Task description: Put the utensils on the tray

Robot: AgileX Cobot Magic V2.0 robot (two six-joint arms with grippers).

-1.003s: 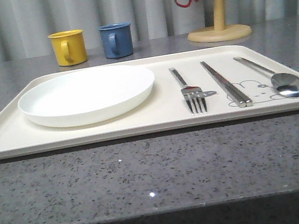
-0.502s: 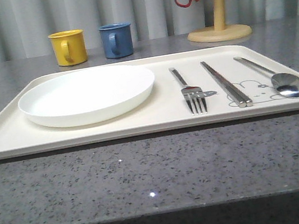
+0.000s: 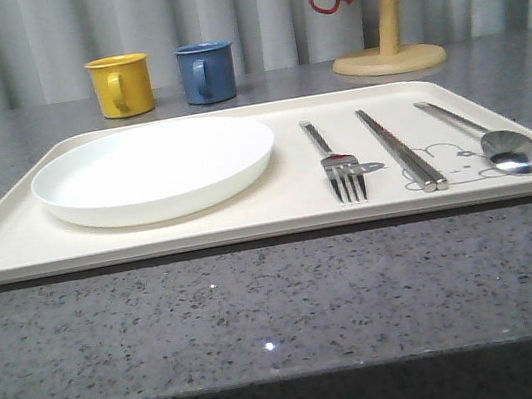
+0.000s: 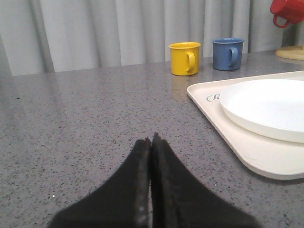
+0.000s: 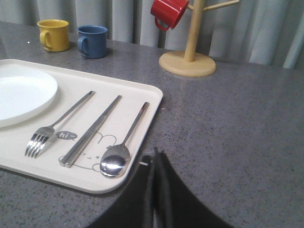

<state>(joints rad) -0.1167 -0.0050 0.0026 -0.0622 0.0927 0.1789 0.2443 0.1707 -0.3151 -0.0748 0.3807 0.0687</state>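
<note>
Fork [image 3: 342, 169], chopsticks [image 3: 400, 150] and spoon [image 3: 501, 147] lie side by side on the tray [image 3: 11, 250]; both grippers [image 4: 151, 142] [image 5: 154, 154] rest apart, jaws pressed together, empty. Looks finished, nothing left to fetch.

**A staged dining corner**

A grey speckled stone worktop [image 3: 262, 301] backed by pale pleated curtains [image 3: 215, 5] — a home-style kitchen set. A tray [image 3: 10, 245] laid with a plate [image 3: 154, 170] and cutlery, mugs [image 3: 120, 85] and a wooden mug tree [image 3: 387, 28] suggest mealtime.

Whole front scene, tray [image 3: 11, 250] included, perhaps a hair leftward.
</note>
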